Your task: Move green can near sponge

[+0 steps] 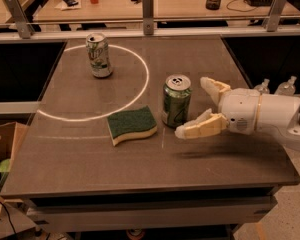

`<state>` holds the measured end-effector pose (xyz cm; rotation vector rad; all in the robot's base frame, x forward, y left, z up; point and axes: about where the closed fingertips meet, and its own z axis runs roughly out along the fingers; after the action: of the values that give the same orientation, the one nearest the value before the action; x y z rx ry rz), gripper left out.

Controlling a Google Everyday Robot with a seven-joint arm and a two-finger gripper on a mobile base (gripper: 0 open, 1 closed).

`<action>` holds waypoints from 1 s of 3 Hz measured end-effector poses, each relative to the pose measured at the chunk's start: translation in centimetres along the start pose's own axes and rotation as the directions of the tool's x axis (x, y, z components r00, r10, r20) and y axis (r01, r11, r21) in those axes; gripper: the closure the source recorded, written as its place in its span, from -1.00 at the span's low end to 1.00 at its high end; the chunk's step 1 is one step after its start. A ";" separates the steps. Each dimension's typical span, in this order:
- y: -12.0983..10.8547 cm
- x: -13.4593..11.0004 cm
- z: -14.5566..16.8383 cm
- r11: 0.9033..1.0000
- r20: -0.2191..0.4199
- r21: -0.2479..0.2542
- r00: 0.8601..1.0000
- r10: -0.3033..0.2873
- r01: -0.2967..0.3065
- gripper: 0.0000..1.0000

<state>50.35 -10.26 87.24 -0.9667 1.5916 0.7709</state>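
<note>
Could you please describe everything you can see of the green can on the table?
The green can is a dark metallic-green soda can with a silver top and pull tab, and pale markings low on its side. It stands upright on the table, just right of the sponge, with a narrow gap between them. The gripper is at its right, fingers open, not closed on it.

Glossy metal on green can [176,101], silvery top. Rough scouring face over soft foam on sponge [132,125]. Matt, smooth desk [115,164]. Smooth pale plastic gripper [193,107], spread wide just right of can.
</note>
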 end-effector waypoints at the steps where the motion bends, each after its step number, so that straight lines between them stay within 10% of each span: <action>1: 0.1 0.4 1.6 0.999 0.005 -0.032 1.000 -0.001 0.001 -0.66; 3: 0.2 1.0 2.8 0.998 -0.027 -0.055 1.000 -0.007 0.005 0.28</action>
<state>51.34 -7.90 85.67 -1.0251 1.5971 0.8040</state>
